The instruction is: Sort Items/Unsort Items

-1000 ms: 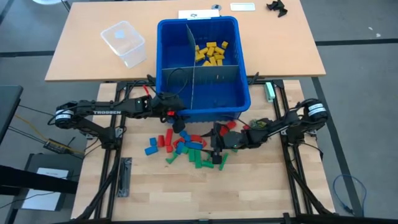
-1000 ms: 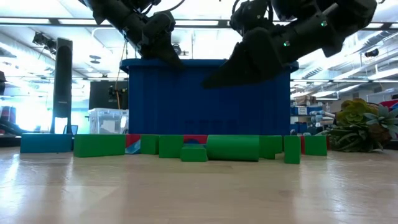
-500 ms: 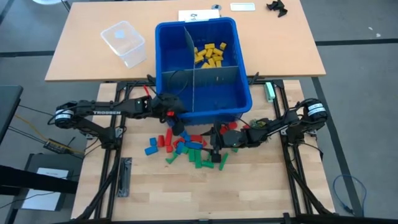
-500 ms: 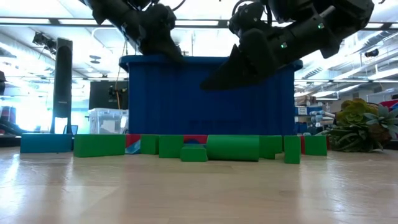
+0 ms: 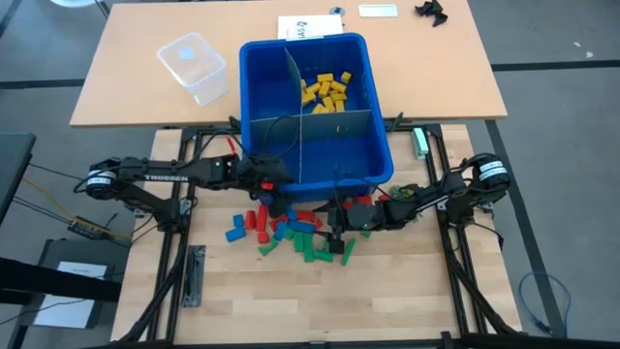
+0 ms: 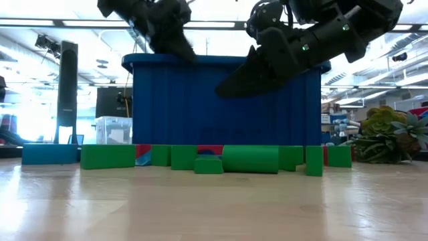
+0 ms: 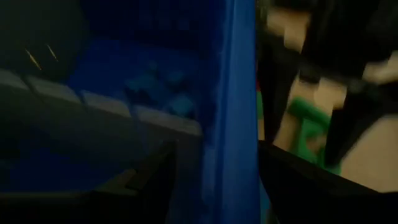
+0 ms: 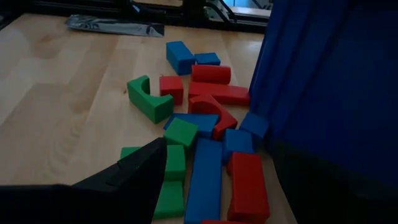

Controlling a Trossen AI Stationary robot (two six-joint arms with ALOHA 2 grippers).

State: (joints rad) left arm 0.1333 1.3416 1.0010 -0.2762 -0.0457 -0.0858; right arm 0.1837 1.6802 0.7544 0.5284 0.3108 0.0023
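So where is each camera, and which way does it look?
High view: above the table, looking straight down at the blue bin, blocks and both arms.
Low view: at tabletop height, facing the bin's side; both arms hang in from above.
Left wrist view: facing the bin's rim, dark fingers below.
Right wrist view: facing the blocks; dark fingers below.
All four share the bin.

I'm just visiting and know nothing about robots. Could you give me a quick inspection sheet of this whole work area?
Surface: light wooden table, bare toward the front.
Job's things: red, blue and green blocks lie loose before the blue bin; yellow blocks lie in one bin compartment.
Clutter: clear plastic container and papers on the far table.
Grippers: left gripper open, astride the bin's front wall; right gripper open, above the loose blocks.
Cables: dark cable looping inside the bin.
Surroundings: potted plant, ceiling lights.
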